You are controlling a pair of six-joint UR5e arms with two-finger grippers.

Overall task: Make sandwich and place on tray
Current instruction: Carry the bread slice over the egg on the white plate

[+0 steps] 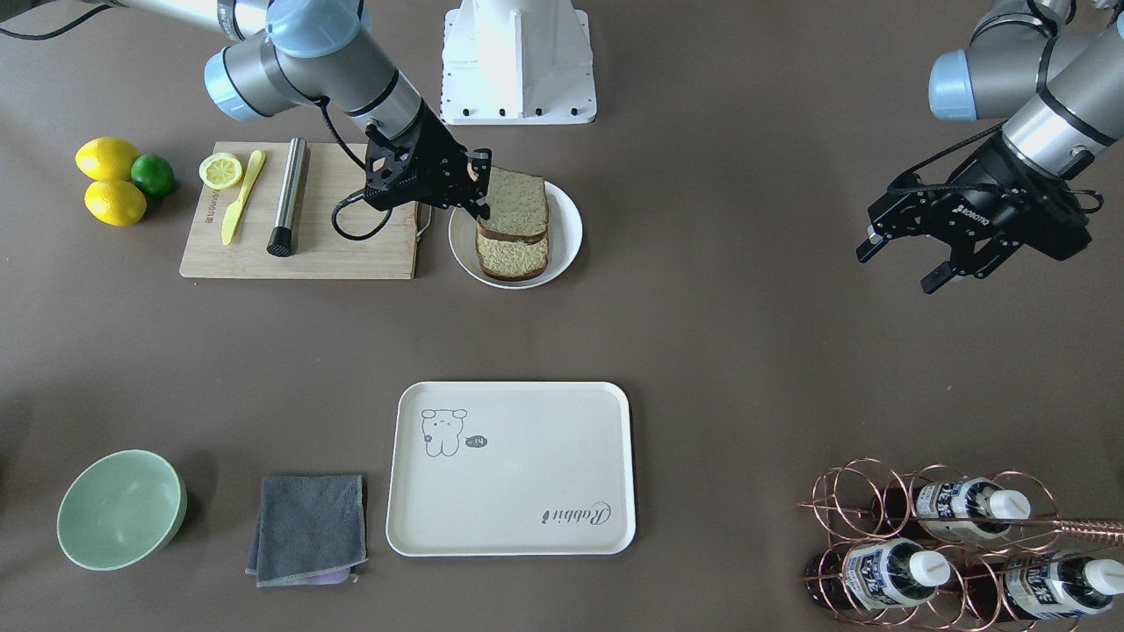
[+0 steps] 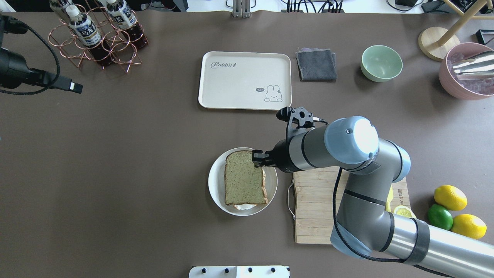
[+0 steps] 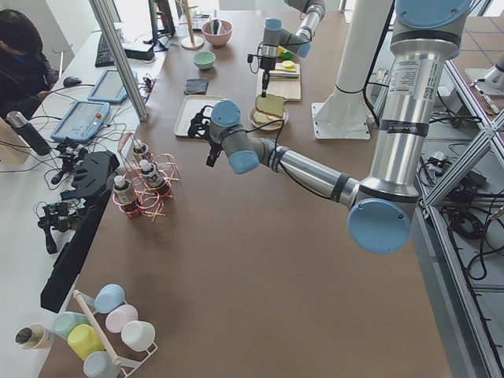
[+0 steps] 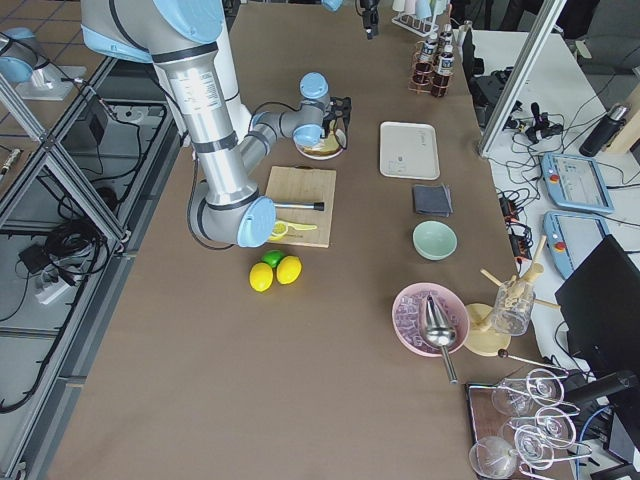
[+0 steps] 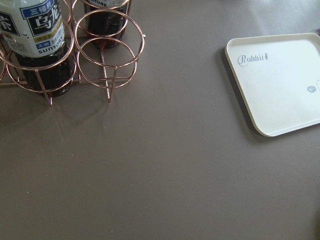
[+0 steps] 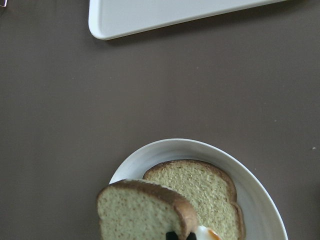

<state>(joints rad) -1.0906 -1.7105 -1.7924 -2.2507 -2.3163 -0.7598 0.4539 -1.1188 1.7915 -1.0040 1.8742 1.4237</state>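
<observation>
A round white plate (image 1: 569,230) next to the cutting board holds a wholegrain bread slice (image 1: 514,256) with a bit of fried egg (image 6: 207,234) showing on it. My right gripper (image 1: 479,189) is shut on the edge of a second bread slice (image 1: 518,202) and holds it tilted just over the lower one; the overhead view shows it covering the plate (image 2: 243,183). The cream-white tray (image 1: 527,474) with the "Rabbit" script lies empty, further from the robot. My left gripper (image 1: 904,263) is open and empty, hovering far off to the side.
A wooden cutting board (image 1: 299,250) with a yellow knife, a steel cylinder and a lemon half lies beside the plate. Lemons and a lime (image 1: 154,174) sit past it. A green bowl (image 1: 118,509), a grey cloth (image 1: 307,527) and a copper bottle rack (image 1: 948,544) flank the tray.
</observation>
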